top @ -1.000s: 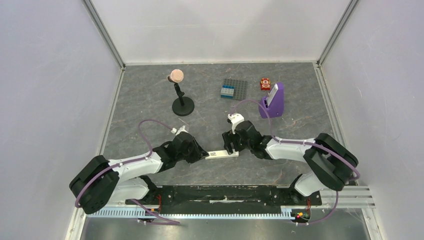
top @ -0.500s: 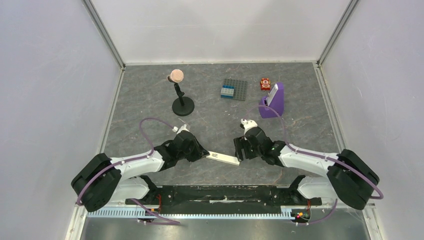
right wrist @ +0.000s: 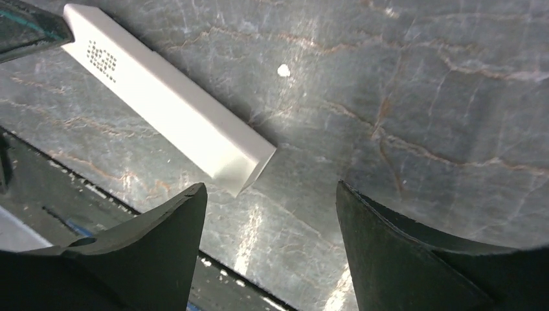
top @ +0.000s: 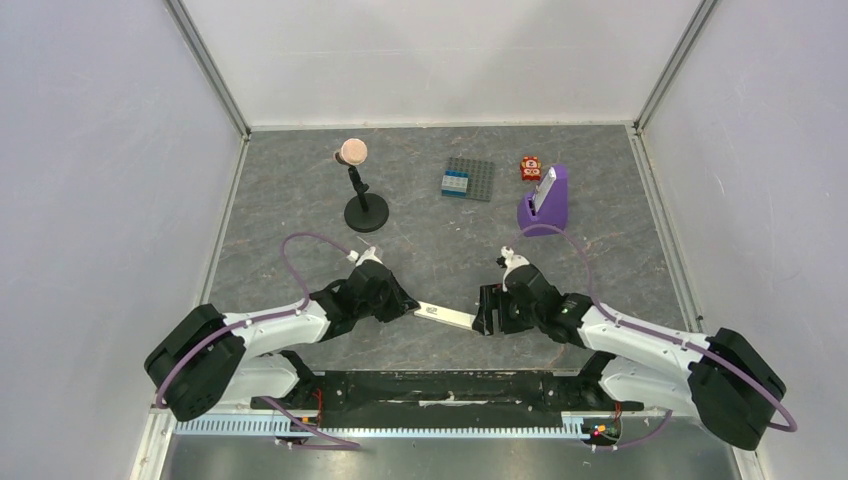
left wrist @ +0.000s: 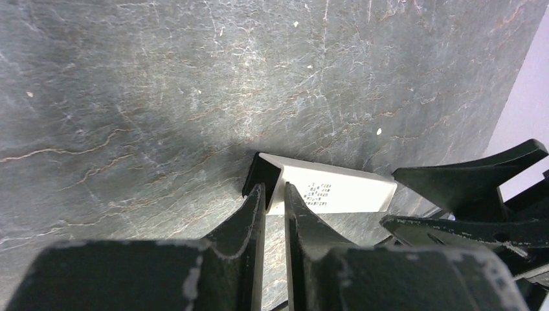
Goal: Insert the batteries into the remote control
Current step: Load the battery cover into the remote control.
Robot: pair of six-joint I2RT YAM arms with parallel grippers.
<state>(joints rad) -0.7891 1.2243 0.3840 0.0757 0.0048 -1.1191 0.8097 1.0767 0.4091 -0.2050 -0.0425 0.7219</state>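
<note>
The remote control [top: 446,317] is a slim white bar lying low over the table between the two arms. It also shows in the left wrist view [left wrist: 330,191] and in the right wrist view [right wrist: 168,103], with small print on its face. My left gripper [top: 408,306] [left wrist: 273,188] is shut on the remote's left end. My right gripper [top: 487,310] [right wrist: 268,194] is open and empty at the remote's right end; that end lies just beyond its left fingertip [right wrist: 188,201], not between the jaws. No batteries show in any view.
A purple wedge stand [top: 545,203] with a pale slab is at the back right, with a small red object [top: 530,167] behind it. A grey studded plate [top: 468,179] and a black stand with a pink ball top [top: 364,205] are at the back. The black base rail [top: 450,385] runs along the near edge.
My right gripper has slid right and nearer, off the remote's right end. The remote's right end has swung slightly nearer. The left gripper keeps its hold.
</note>
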